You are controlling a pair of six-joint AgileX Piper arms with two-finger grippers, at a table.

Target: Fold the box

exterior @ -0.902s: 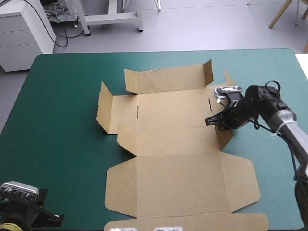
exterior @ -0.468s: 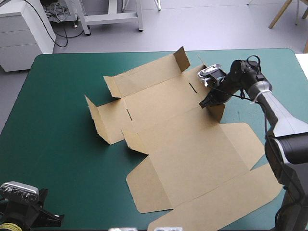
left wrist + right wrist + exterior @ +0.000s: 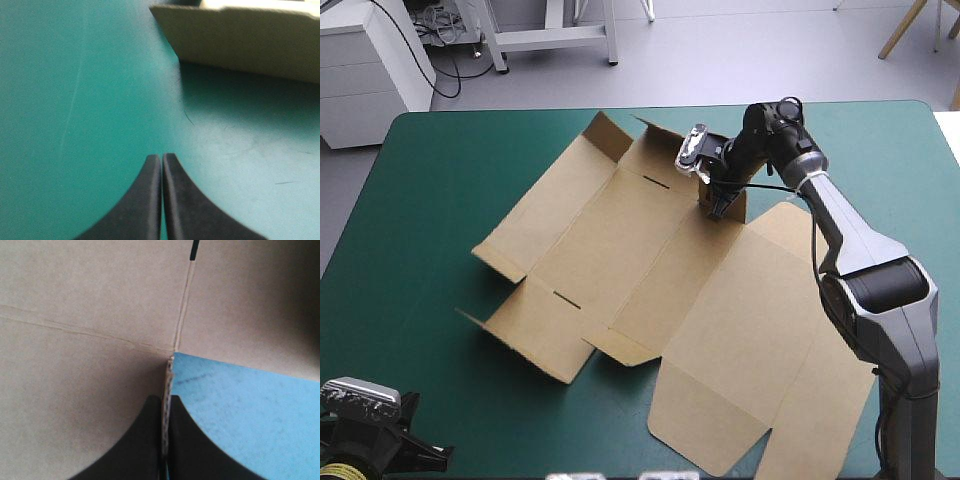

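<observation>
Teal-green desk (image 3: 430,200) is carrying the brown box (image 3: 620,240), lying unfolded across its middle. Right pincer (image 3: 166,401) is clamping one raised edge of it, probably for repositioning the sheet. Left pincer (image 3: 162,156) is resting closed and empty, clear of the work.

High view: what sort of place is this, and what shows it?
Likely a robot test bench: a teal-green table, a cut brown box lying mostly flat, the right tool shut on its flap.

Bright, even light. Soft short shadows beside raised flaps of box (image 3: 620,240) on tabletop (image 3: 440,190). Left wrist view: pale sheen on tabletop, dark shadow under box edge.
</observation>
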